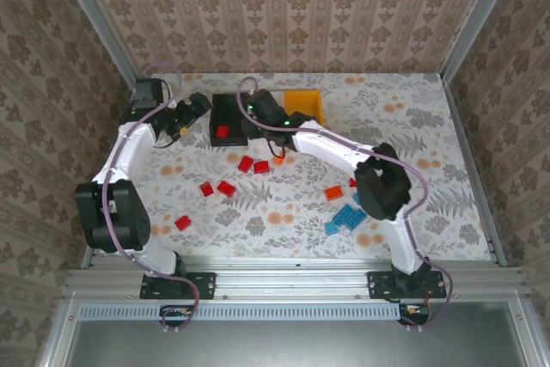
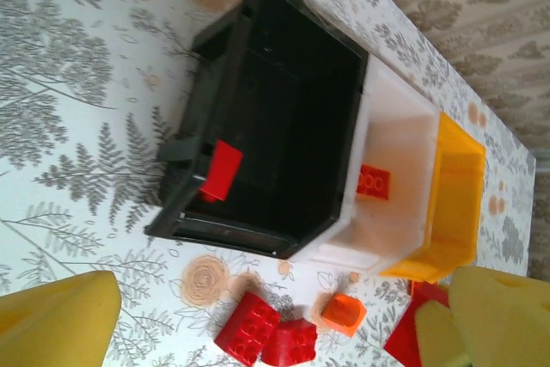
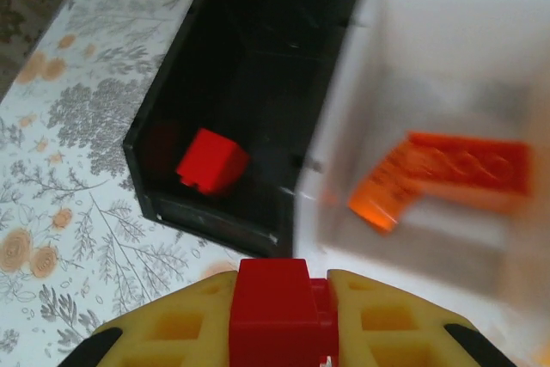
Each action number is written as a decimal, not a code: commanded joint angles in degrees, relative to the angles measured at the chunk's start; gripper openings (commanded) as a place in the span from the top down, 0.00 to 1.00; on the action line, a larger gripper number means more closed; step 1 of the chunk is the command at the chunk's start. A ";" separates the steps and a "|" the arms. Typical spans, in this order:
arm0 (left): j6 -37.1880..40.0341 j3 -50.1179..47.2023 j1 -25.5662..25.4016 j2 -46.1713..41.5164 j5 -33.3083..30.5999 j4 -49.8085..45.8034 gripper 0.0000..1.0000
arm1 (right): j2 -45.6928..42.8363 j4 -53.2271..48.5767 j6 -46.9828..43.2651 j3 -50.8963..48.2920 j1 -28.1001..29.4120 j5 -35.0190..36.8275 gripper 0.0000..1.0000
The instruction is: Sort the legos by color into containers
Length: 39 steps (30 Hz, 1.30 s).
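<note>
My right gripper [image 3: 279,298] is shut on a red brick [image 3: 273,307] and hangs at the near edge of the black bin [image 3: 172,100] and the white bin [image 3: 447,58]. One red brick [image 3: 212,161] lies in the black bin, and two orange bricks lie in the white one. My left gripper [image 2: 273,302] stands open above the table, left of the black bin [image 1: 228,119], with two red bricks [image 2: 247,327] and an orange brick [image 2: 342,313] on the table between its fingers [image 2: 64,315]. The orange-yellow bin [image 1: 305,105] stands rightmost.
Loose red bricks [image 1: 246,163] [image 1: 206,188] [image 1: 183,223] lie mid-table. Orange bricks [image 1: 333,192] and light blue bricks [image 1: 348,217] lie near the right arm's elbow. The right arm [image 1: 344,152] stretches across the middle toward the bins. Metal rails edge the table.
</note>
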 commanded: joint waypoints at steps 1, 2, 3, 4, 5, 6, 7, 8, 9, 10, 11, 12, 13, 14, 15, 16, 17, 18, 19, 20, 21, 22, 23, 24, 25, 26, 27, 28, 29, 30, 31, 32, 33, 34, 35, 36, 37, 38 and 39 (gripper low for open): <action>-2.07 -0.98 0.17 0.33 2.09 1.16 0.00 | 8.06 -2.71 -8.04 11.23 0.98 1.62 0.77; -2.43 -1.14 0.17 0.63 2.85 1.68 0.00 | 10.12 -4.46 -8.96 15.67 1.15 1.55 0.77; -2.79 -1.28 0.19 0.82 3.29 2.05 0.00 | 12.13 -6.00 -9.71 18.49 1.26 1.35 0.77; -2.94 -1.33 0.17 0.93 3.47 2.15 0.00 | 14.40 -7.69 -10.40 22.37 1.45 1.62 0.77; -2.92 -1.35 0.19 1.06 3.57 2.18 0.00 | 16.55 -9.68 -10.87 26.12 1.54 2.06 0.77; -2.87 -1.33 0.23 1.22 3.57 2.14 0.00 | 18.89 -11.62 -11.32 29.54 1.68 2.32 0.77; -2.86 -1.27 0.17 1.31 3.64 2.17 0.00 | 20.67 -13.07 -11.52 32.70 1.76 2.79 0.76; -2.99 -1.21 0.19 1.40 3.86 2.07 0.00 | 22.47 -14.29 -11.66 35.35 1.80 3.40 0.76; -3.06 -1.20 0.21 1.46 4.09 2.17 0.00 | 23.94 -15.46 -11.87 37.29 1.81 3.57 0.75; -3.21 -1.28 0.17 1.51 4.31 2.31 0.00 | 24.88 -15.63 -11.96 38.46 1.82 3.61 0.74; -3.33 -1.29 0.22 1.52 4.55 2.38 0.00 | 25.95 -15.76 -12.05 39.80 1.77 3.66 0.73; -3.40 -1.33 0.18 1.52 4.58 2.37 0.00 | 26.85 -15.86 -12.05 41.02 1.82 3.79 0.73; -3.41 -1.22 0.18 1.58 4.56 2.38 0.00 | 27.53 -16.03 -12.09 41.97 1.80 4.06 0.72; -3.39 -1.24 0.17 1.43 4.63 2.36 0.00 | 28.22 -16.11 -12.17 42.92 1.81 4.26 0.70; -3.43 -1.24 0.25 1.42 4.65 2.42 0.00 | 28.88 -16.16 -12.34 43.78 1.76 4.53 0.67; -3.52 -1.24 0.21 1.48 4.73 2.36 0.00 | 29.36 -16.32 -12.44 44.46 1.78 4.86 0.63; -3.54 -1.16 0.17 1.43 4.93 2.43 0.00 | 29.54 -16.33 -12.53 44.81 1.81 5.38 0.59; -3.68 -1.09 0.17 1.43 5.22 2.46 0.00 | 29.57 -16.19 -12.53 45.02 1.78 5.63 0.57; -3.76 -1.07 0.23 1.38 5.39 2.53 0.00 | 29.46 -16.21 -12.62 45.18 1.77 5.72 0.55; -3.87 -1.07 0.19 1.32 5.41 2.57 0.00 | 29.20 -16.17 -12.62 45.14 1.78 5.90 0.55; -3.85 -1.07 0.29 1.23 5.38 2.66 0.00 | 28.87 -15.89 -12.69 45.20 1.80 6.11 0.54; -3.87 -1.15 0.29 1.15 5.35 2.63 0.00 | 28.67 -15.73 -12.80 45.21 1.76 6.25 0.53; -3.87 -1.13 0.30 0.98 5.29 2.54 0.00 | 28.26 -15.69 -12.80 45.21 1.81 6.38 0.52; -3.87 -1.11 0.34 0.99 5.24 2.60 0.00 | 27.66 -16.03 -12.60 45.13 1.82 6.43 0.51; -3.83 -1.16 0.26 0.98 5.18 2.61 0.00 | 27.00 -16.48 -12.18 45.07 1.77 6.47 0.51; -3.82 -1.16 0.30 0.98 5.17 2.47 0.00 | 26.05 -17.18 -11.68 44.82 1.78 6.70 0.51; -3.79 -1.17 0.25 0.95 5.04 2.43 0.00 | 24.64 -17.79 -11.19 44.11 1.77 7.19 0.52; -3.79 -1.23 0.29 0.96 4.98 2.44 0.00 | 23.03 -17.96 -10.74 42.85 1.81 7.64 0.52; -3.86 -1.29 0.28 0.77 5.02 2.42 0.00 | 20.56 -17.86 -10.43 40.32 1.89 8.11 0.52; -4.03 -1.40 0.27 0.67 5.19 2.61 0.00 | 17.37 -17.30 -10.01 36.61 1.85 8.54 0.52; -4.22 -1.50 0.24 0.48 5.24 2.70 0.00 | 14.16 -15.87 -9.72 32.20 1.90 9.10 0.52; -4.42 -1.76 -0.01 0.37 5.20 2.96 0.00 | 9.63 -14.16 -9.59 25.64 1.90 9.80 0.52; -4.79 -1.87 -0.51 0.15 5.40 3.13 0.00 | 5.15 -10.40 -9.42 19.44 1.82 10.66 0.52; -5.19 -2.16 -1.08 -0.08 5.57 3.39 0.00 | 0.60 -8.13 -9.22 13.00 1.61 11.18 0.52; -5.55 -2.56 -2.03 -0.20 5.69 4.00 0.00 | -4.27 -6.03 -8.73 6.16 1.30 11.75 0.51; -5.95 -2.86 -3.56 -0.41 5.91 4.41 0.00 | -8.68 -4.87 -7.85 -0.12 0.76 12.32 0.50; -6.27 -3.12 -4.96 -0.36 6.08 4.79 0.00 | -12.23 -4.28 -6.51 -5.82 0.21 12.43 0.49; -6.63 -3.26 -7.52 -0.26 6.25 5.16 0.00 | -16.08 -4.09 -5.03 -11.29 -0.72 12.16 0.47; -6.75 -3.44 -10.21 0.11 6.52 5.32 0.00 | -19.37 -4.47 -3.47 -17.42 -1.72 11.88 0.44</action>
